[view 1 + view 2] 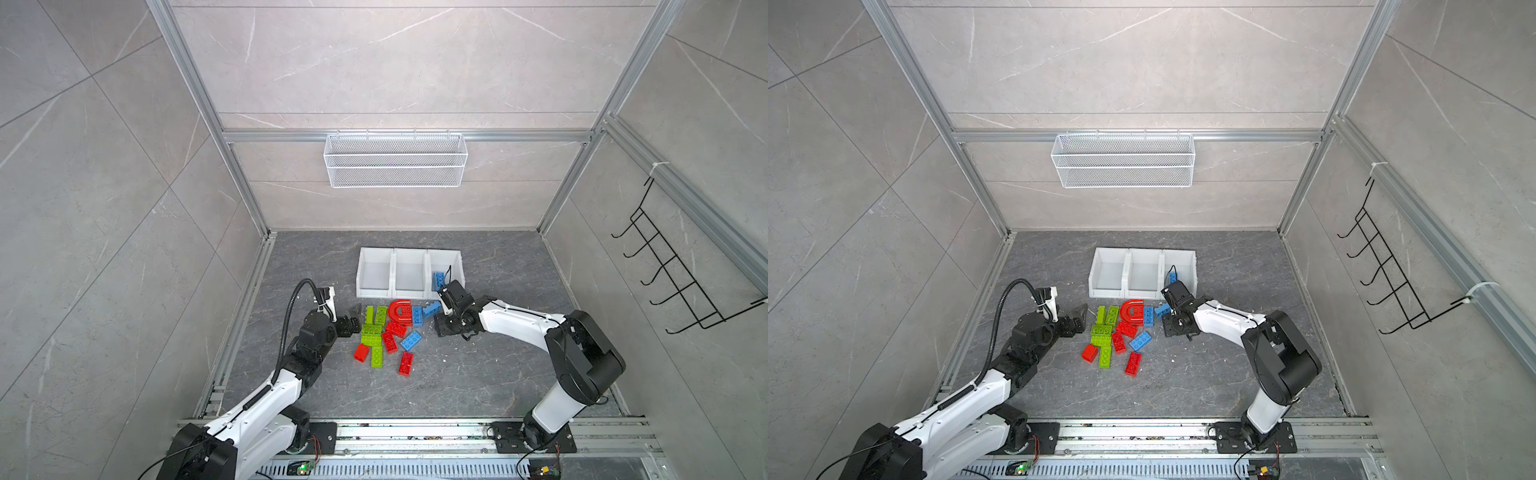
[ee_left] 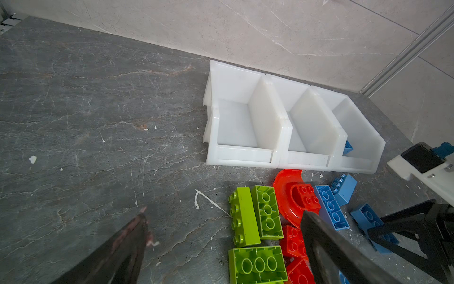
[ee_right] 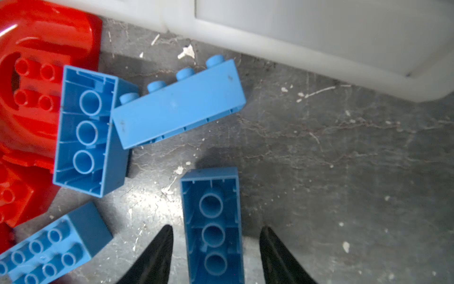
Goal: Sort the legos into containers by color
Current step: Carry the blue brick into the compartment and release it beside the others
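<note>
A wire basket (image 1: 395, 160) and hook rack (image 1: 674, 261) hang.

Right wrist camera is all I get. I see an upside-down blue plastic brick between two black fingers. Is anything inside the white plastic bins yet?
Observer: Yes, one blue studded plastic brick lies in the rightmost white plastic bin.
Operator: And the other two?
Observer: The leftmost bin and the middle bin hold nothing.
Operator: What's the other arm doing?
Observer: The left gripper hangs open beside the lime green plastic bricks.
</note>
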Motion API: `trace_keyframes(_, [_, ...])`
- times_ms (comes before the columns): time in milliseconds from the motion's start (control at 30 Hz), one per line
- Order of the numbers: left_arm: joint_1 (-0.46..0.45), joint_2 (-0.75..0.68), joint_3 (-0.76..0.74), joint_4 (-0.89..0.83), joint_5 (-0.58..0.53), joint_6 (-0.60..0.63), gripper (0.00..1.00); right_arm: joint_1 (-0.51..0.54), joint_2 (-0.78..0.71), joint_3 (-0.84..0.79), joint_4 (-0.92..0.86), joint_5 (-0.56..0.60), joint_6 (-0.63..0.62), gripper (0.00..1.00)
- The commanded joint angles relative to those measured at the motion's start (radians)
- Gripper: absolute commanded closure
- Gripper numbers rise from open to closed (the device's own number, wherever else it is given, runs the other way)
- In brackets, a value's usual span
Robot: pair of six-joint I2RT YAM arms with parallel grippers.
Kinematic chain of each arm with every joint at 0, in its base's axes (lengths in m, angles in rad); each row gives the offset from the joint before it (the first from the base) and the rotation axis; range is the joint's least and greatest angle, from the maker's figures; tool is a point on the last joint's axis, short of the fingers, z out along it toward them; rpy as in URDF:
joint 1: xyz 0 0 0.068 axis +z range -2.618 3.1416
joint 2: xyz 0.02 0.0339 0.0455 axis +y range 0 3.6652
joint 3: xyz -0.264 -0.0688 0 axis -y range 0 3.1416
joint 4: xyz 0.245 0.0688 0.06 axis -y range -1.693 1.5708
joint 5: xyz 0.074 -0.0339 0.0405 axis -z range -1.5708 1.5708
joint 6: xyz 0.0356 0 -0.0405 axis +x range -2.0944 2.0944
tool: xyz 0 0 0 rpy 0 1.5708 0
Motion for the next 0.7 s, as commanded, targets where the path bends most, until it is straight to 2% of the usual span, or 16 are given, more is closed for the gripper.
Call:
trace_keyframes(0, [0.001,-0.007,0.02,0.013,-0.001,0.008,0.01,0.016,0.022,0.004,0.011,0.034,-0.008,0.43])
trace_keyframes(200, [0.002,-0.002,0.025,0.008,-0.002,0.008,0.01,0.019,0.036,0.008,0.017,0.038,-0.005,0.47])
trace_keyframes(467, [0.001,-0.002,0.026,0.002,-0.008,0.011,0.01,0.024,0.02,0.016,0.027,0.068,-0.002,0.64])
trace_keyframes(667, [0.001,0.0,0.027,-0.001,-0.016,0.012,0.01,0.02,-0.06,0.012,0.044,0.077,-0.015,0.7])
